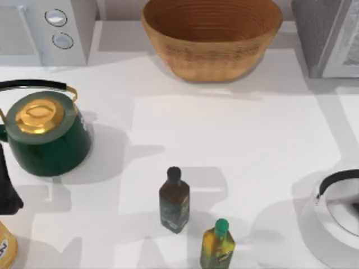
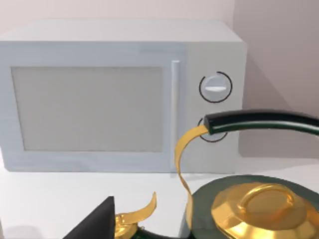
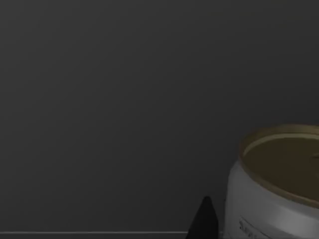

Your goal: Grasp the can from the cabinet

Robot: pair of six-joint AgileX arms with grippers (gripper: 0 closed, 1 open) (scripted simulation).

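Jaws of neither arm are showing clearly enough, so I cannot tell whether they are spread or pressed together. At the lower left of the top view a dark piece of the left arm [image 1: 8, 190] is sitting by the frame's edge, just below the green kettle [image 1: 46, 134] with its gold lid. In the left wrist view that kettle's lid and black handle are lying close under the camera, with the white microwave [image 2: 119, 94] standing behind it against the wall. The right wrist view is showing the can [image 3: 279, 184], white-sided with a gold top, standing upright inside a dim grey space, with a dark pointed tip of the right gripper [image 3: 203, 221] just beside the can's wall; I cannot tell whether it is touching. Across the white table [image 1: 247, 145] in the top view, a woven basket [image 1: 212, 36] is sitting at the upper middle, a dark bottle [image 1: 174, 200] and a green-capped yellow bottle [image 1: 217, 246] are standing near each other at the lower middle, a white kettle [image 1: 336, 218] is resting at the lower right, and a grey cabinet [image 1: 328, 33] is occupying the upper right corner.
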